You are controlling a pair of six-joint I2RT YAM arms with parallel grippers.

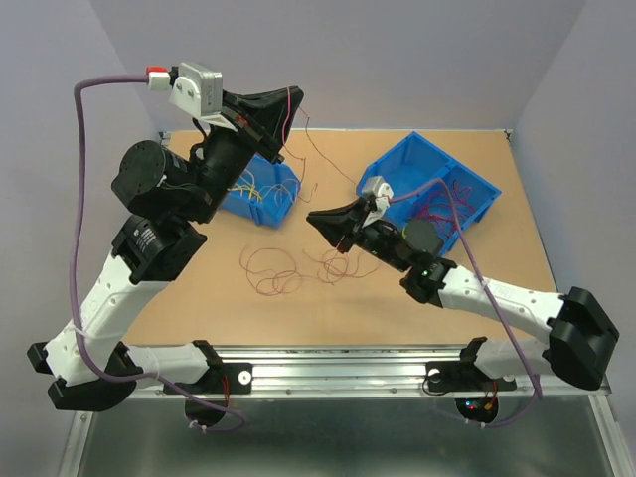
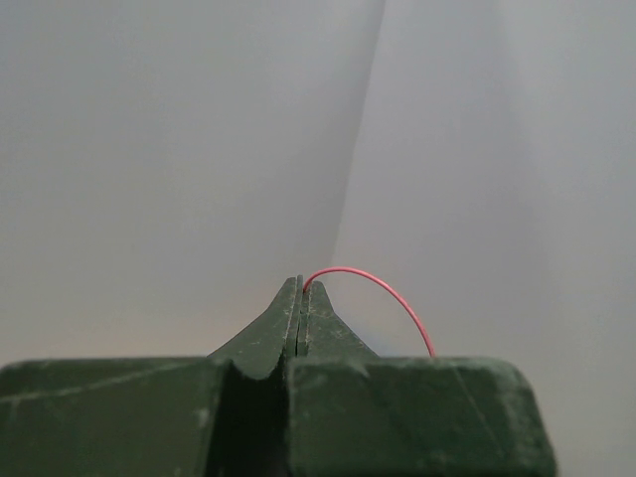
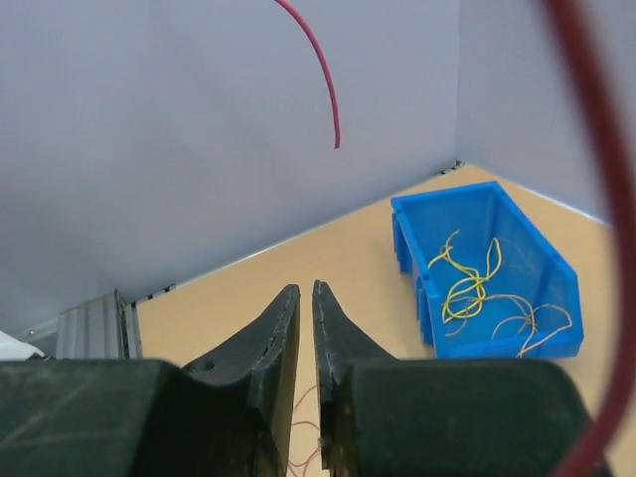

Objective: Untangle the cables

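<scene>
My left gripper (image 1: 291, 94) is raised high at the back left and shut on a thin dark red cable (image 1: 316, 149), which hangs down toward the table. In the left wrist view the cable (image 2: 378, 286) arcs out from the closed tips (image 2: 301, 288). My right gripper (image 1: 311, 219) hovers over the table's middle, its jaws a narrow gap apart with nothing between them (image 3: 306, 290). Curly dark red cable loops (image 1: 273, 270) lie on the table below and left of it, with more (image 1: 333, 263) beside them. A red cable end (image 3: 323, 79) dangles above the right gripper.
A blue bin (image 1: 288, 179) at the back left holds yellow and orange cables (image 3: 467, 283). A larger blue bin (image 1: 477, 194) at the back right holds dark red cables (image 1: 432, 209). Thick purple arm cables run along both arms. Grey walls enclose the table.
</scene>
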